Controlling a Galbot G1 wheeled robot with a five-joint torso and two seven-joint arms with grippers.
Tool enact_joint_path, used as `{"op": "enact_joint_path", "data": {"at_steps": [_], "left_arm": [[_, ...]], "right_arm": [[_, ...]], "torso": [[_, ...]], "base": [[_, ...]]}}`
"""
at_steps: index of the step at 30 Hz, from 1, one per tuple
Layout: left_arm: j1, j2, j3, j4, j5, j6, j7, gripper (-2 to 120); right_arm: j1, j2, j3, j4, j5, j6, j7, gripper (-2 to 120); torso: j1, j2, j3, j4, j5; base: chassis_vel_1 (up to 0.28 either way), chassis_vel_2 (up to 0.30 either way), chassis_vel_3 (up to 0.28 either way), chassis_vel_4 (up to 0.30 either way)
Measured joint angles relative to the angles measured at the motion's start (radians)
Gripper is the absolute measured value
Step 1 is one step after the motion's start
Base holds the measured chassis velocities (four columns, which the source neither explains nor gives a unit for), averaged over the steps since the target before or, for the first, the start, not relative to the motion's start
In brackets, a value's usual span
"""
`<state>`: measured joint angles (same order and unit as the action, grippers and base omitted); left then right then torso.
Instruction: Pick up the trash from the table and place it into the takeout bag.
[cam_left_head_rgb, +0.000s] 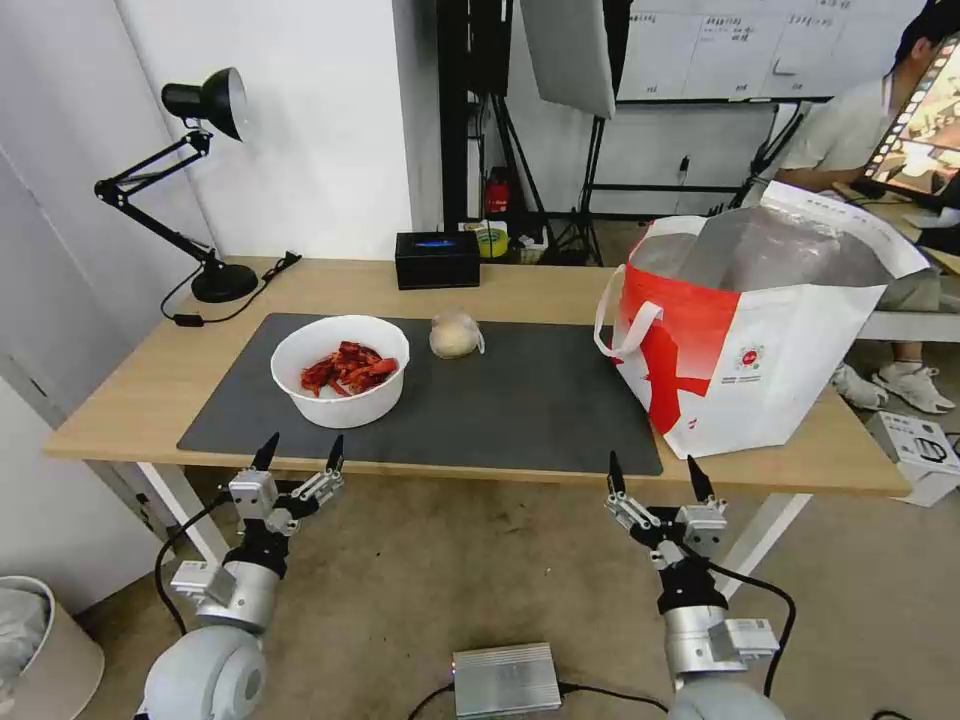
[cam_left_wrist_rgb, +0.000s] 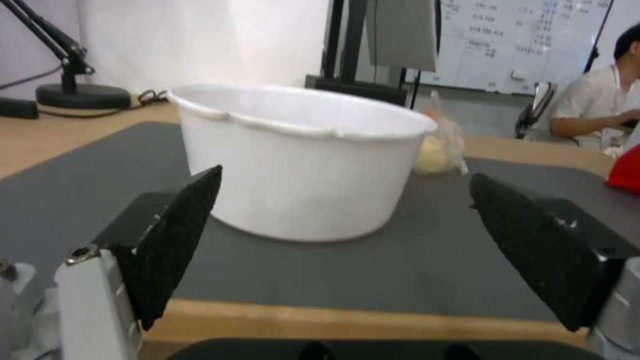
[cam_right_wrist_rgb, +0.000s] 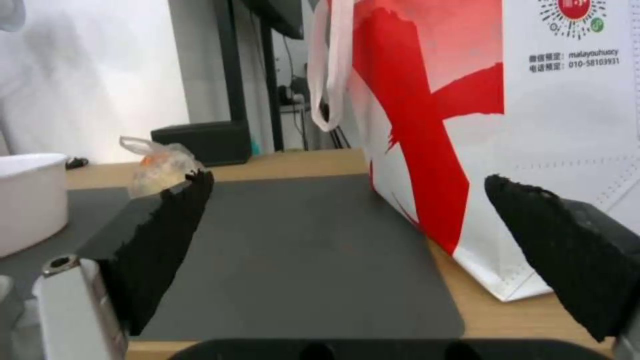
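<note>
Both grippers are being held spread and empty off the near edge of the table (cam_left_head_rgb: 130, 385): left gripper (cam_left_head_rgb: 299, 456) at 6 o'clock of the white bowl (cam_left_head_rgb: 340, 370), probably staged for approach; right gripper (cam_left_head_rgb: 655, 470) at 7 o'clock of the takeout bag (cam_left_head_rgb: 760, 350). The wrapped lump (cam_left_head_rgb: 455, 334) is lying at 2 o'clock of the bowl.

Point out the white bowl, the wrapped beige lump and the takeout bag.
white bowl (cam_left_head_rgb: 340, 398), head view, on its front outer wall.
wrapped beige lump (cam_left_head_rgb: 454, 335), head view, on the middle of the wrapped lump.
takeout bag (cam_left_head_rgb: 790, 370), head view, on its white front panel.
</note>
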<state>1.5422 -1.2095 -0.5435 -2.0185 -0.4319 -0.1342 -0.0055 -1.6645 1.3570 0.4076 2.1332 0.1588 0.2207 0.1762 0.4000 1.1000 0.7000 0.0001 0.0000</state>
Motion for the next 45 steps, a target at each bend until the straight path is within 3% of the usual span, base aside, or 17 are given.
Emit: {"op": "enact_joint_path", "data": {"at_steps": [33,45], "left_arm": [[0.019,-0.013,-0.022,0.02,0.033,0.012,-0.02,100],[0.043,-0.026,-0.036,0.007,0.037,-0.001,-0.015,100]], "right_arm": [[0.026,-0.131,-0.055,0.003,0.104,-0.025,0.021,100],[0.189,-0.209,-0.084,-0.022,0.235,-0.084,0.032,100]], "torso": [[0.0,0.0,0.0,-0.0001,0.0],[0.0,0.0,0.0,0.0,0.0]], "base": [[0.0,0.0,0.0,0.0],[0.0,0.0,0.0,0.0]]}}
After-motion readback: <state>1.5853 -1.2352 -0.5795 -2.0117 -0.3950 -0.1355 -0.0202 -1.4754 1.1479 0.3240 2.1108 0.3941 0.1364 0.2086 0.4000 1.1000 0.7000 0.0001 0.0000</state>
